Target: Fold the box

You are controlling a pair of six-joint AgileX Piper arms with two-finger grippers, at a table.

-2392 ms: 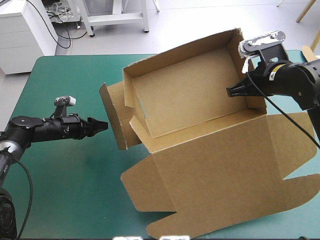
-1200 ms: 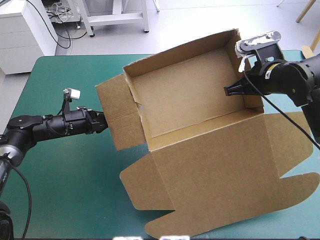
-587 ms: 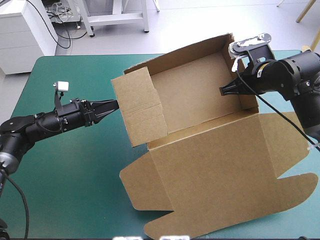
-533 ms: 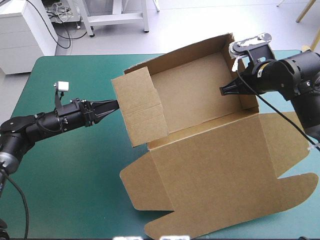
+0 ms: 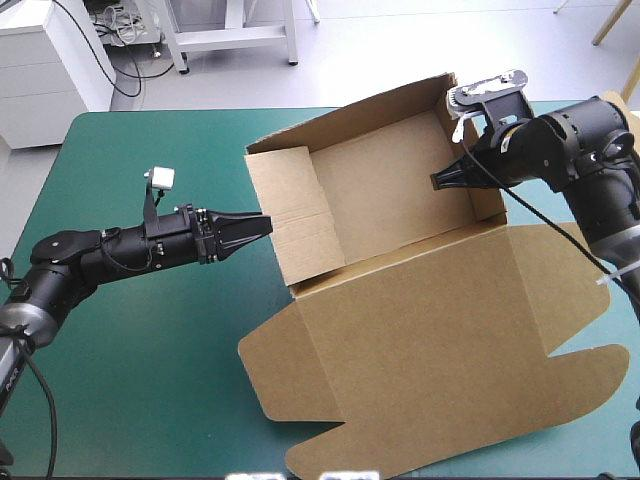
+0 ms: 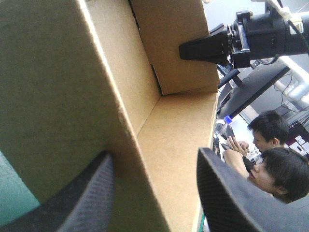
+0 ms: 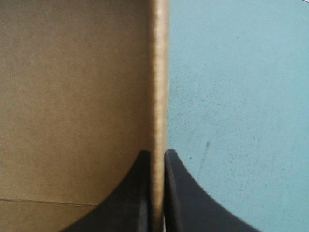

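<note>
The box (image 5: pixel 400 300) is held up off the cover (image 5: pixel 150 350), about mid-table and toward the right. Its tray stands open at the far side and the lid (image 5: pixel 430 350) hangs open on the near side.

The left gripper (image 5: pixel 262 223) reaches in from the left to the tray's left wall (image 5: pixel 300 215), which stands raised. In the left wrist view its fingers (image 6: pixel 91 193) stand well apart with an edge of that wall between them. One finger is on the wall's outer face, with a patch of cover just beside it. The other is on the tray side, over the floor (image 5: pixel 390 185). The gap between them is far wider than the board, so they are not clamped on it, and I cannot tell whether either one touches it. Ahead of these fingers, across the tray, the right gripper (image 6: pixel 193 48) shows at the opposite wall.

The right gripper comes in from the right at the tray's right wall (image 5: pixel 485 195). In the right wrist view its fingers (image 7: pixel 135 193) are all but closed on the wall's edge, with the board pinched upright between them. On one side of the fingers lies the brown inner face, with a faint crease running across it near the finger's base. On the other side lies bare cover. In the high view the fingertips sit on the tray side of that wall, above the floor.

The far wall (image 5: pixel 350 115) stands between the two grippers, beyond both sets of fingertips. The lid's shaped flaps hang above the cover toward the table's near edge, well apart from either gripper.
</note>
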